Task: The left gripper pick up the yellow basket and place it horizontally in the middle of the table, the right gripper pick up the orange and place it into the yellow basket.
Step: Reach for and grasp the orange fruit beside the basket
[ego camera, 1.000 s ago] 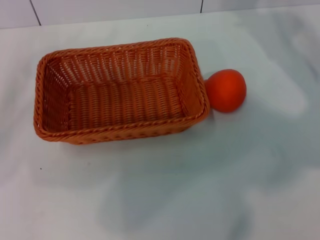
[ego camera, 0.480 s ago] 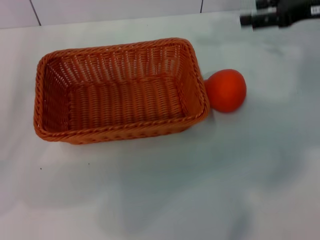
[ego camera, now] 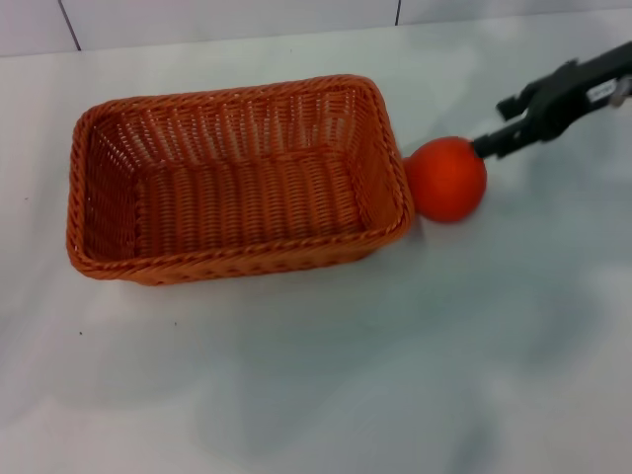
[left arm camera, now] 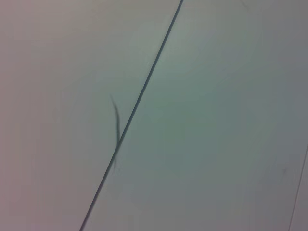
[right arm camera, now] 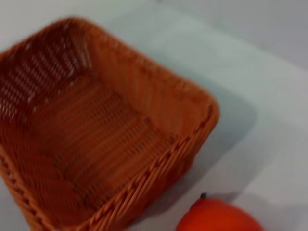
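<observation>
The basket [ego camera: 237,259] is a large orange-brown woven rectangle lying lengthwise left of the table's middle, and it is empty. The orange [ego camera: 446,178] rests on the table against the basket's right end. My right gripper [ego camera: 497,126] reaches in from the upper right, open, its lower fingertip close to the orange's upper right side; it holds nothing. The right wrist view shows the basket [right arm camera: 192,91] and the top of the orange [right arm camera: 221,219] with its dark stem. My left gripper is out of view.
The white table [ego camera: 395,375] stretches in front of and to the right of the basket. A tiled wall [ego camera: 227,18] runs along the back. The left wrist view shows only a pale surface with a dark seam [left arm camera: 139,98].
My right gripper came in at the upper right and has moved down and left to the orange. The basket and the orange have not moved.
</observation>
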You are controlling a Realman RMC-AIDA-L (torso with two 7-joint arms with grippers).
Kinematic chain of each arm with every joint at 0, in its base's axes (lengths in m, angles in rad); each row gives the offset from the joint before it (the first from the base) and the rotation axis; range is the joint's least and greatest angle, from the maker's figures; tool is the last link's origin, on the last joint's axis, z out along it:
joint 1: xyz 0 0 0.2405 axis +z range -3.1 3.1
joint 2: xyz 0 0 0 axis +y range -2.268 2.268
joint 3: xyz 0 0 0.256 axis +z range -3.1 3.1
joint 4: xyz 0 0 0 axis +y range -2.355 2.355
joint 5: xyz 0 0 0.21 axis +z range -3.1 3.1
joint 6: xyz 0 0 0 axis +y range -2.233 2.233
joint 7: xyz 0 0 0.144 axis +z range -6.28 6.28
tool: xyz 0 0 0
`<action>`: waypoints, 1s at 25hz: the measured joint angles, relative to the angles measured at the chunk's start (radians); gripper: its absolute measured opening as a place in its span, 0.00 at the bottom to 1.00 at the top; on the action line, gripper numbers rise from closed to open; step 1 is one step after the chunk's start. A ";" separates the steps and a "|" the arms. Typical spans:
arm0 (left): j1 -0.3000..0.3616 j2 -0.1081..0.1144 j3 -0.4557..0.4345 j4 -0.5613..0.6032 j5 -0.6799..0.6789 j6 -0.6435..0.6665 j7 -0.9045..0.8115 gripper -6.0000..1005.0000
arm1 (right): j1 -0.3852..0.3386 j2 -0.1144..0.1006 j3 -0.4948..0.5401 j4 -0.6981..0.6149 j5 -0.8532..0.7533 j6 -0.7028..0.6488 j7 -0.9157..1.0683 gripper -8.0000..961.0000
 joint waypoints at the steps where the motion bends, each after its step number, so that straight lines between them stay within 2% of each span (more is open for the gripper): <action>1: 0.000 0.000 0.000 -0.003 0.000 0.002 0.000 0.77 | 0.003 0.011 -0.009 0.002 -0.020 0.005 0.006 0.85; 6: 0.007 0.000 -0.003 -0.005 -0.001 0.006 -0.009 0.76 | 0.018 0.066 -0.016 0.006 -0.109 0.054 0.018 0.85; 9: 0.009 -0.001 -0.005 -0.009 -0.001 0.007 -0.009 0.77 | 0.021 0.090 -0.027 0.021 -0.117 0.099 0.014 0.85; 14: 0.009 0.001 -0.002 -0.019 -0.002 0.011 -0.013 0.77 | 0.047 0.097 -0.058 0.120 -0.120 0.202 0.012 0.85; 18: 0.009 0.002 -0.007 -0.015 -0.002 0.015 -0.031 0.77 | 0.060 0.103 -0.063 0.175 -0.120 0.276 0.009 0.78; 25: 0.011 0.006 -0.008 -0.017 -0.002 0.015 -0.034 0.77 | 0.061 0.107 -0.058 0.177 -0.111 0.288 -0.012 0.66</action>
